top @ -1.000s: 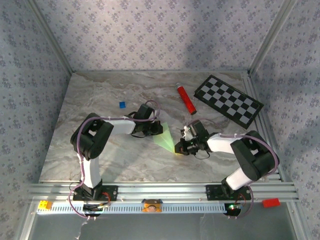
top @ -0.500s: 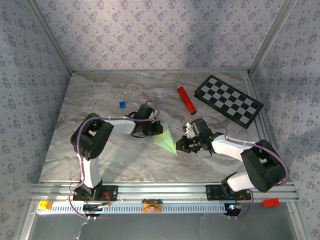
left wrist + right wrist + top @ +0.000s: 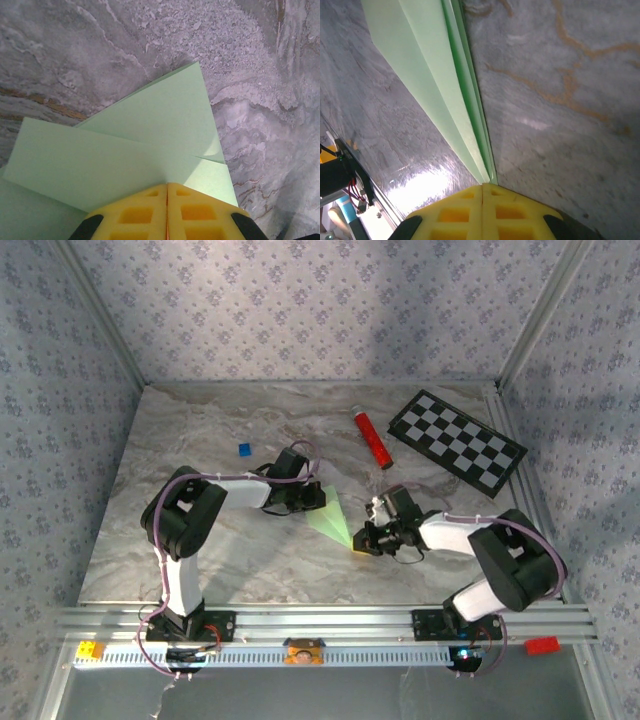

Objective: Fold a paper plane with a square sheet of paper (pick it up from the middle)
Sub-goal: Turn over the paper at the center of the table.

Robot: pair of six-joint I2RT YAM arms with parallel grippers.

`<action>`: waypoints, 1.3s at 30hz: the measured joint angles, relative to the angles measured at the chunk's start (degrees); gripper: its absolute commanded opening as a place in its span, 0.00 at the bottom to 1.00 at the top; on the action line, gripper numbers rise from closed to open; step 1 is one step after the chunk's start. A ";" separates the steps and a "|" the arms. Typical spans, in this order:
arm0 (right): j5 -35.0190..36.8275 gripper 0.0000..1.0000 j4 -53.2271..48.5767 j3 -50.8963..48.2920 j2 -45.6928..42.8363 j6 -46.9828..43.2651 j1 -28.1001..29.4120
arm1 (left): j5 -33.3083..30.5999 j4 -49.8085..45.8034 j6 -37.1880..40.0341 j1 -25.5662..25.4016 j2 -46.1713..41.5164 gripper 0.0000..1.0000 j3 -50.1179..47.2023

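Note:
The square sheet of paper (image 3: pixel 332 518) is pale green and folded into a pointed, layered dart, the paper plane. It lies low over the marble table between the two arms. My left gripper (image 3: pixel 308 498) is shut on its wide end, where overlapping flaps (image 3: pixel 150 135) spread out from the yellow fingertips of the left gripper (image 3: pixel 167 184). My right gripper (image 3: pixel 362 537) is shut on the narrow tip. In the right wrist view the stacked folds (image 3: pixel 430 75) run straight away from the closed right gripper (image 3: pixel 483 186).
A red tube (image 3: pixel 372 438) and a black-and-white checkerboard (image 3: pixel 457 442) lie at the back right. A tiny blue square (image 3: pixel 244 449) sits behind the left arm. On the front rail are a red block (image 3: pixel 541 644) and a yellow block (image 3: pixel 88 650).
The right arm's elbow swung out to the right and came back, and the paper's tip shifted slightly with it. The left arm stayed still. Both grips held.

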 measured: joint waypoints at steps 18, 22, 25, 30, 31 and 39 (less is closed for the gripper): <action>6.12 0.38 -2.84 -1.09 -9.05 13.42 1.62 | -0.87 -3.37 -3.04 0.07 -2.12 0.07 -1.01; 6.21 0.36 -2.95 -0.31 -7.67 14.49 1.95 | -1.05 -3.67 -3.28 0.07 -2.16 0.07 -1.01; 6.21 0.35 -3.06 -0.09 -6.45 14.73 1.97 | -1.07 -3.67 -3.50 0.07 -2.19 0.07 -1.05; 6.19 0.35 -3.26 -0.07 -5.20 15.15 2.23 | -1.07 -3.65 -3.50 0.07 -2.21 0.07 -1.09; 6.16 0.35 -3.26 0.00 -4.87 15.15 2.32 | -1.07 -3.65 -3.50 0.07 -2.21 0.07 -1.09; 5.86 0.32 -3.39 0.81 -3.65 15.32 2.49 | -1.07 -3.65 -3.52 0.07 -2.21 0.07 -1.09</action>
